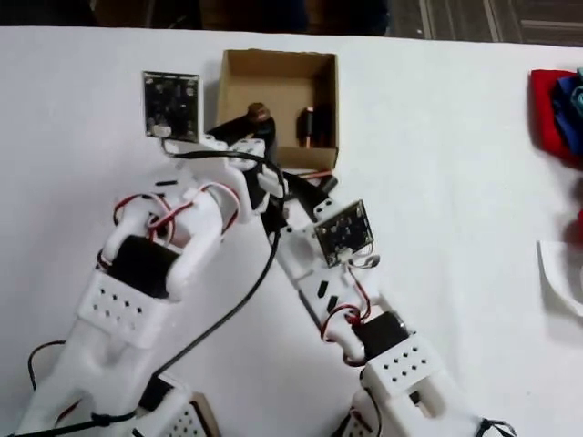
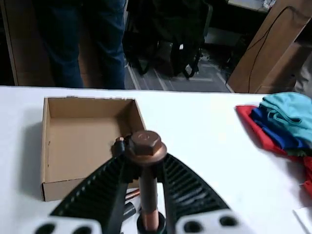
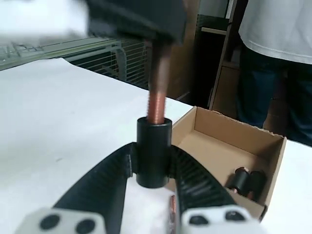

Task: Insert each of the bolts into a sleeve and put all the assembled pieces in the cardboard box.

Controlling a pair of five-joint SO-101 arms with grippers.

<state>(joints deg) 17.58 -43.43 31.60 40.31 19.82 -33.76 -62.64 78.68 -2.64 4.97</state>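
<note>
Bolt (image 2: pixel 145 142) shank entering sleeve (image 3: pixel 153 146) mouth, long axes in line.
Left gripper (image 2: pixel 145 165) clamps bolt; right gripper (image 3: pixel 152 161) clamps sleeve.

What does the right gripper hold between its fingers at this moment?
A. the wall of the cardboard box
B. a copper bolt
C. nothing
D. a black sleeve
D: the right gripper is shut on the black sleeve, while the copper bolt that enters the sleeve's top is held by the left gripper.
</note>
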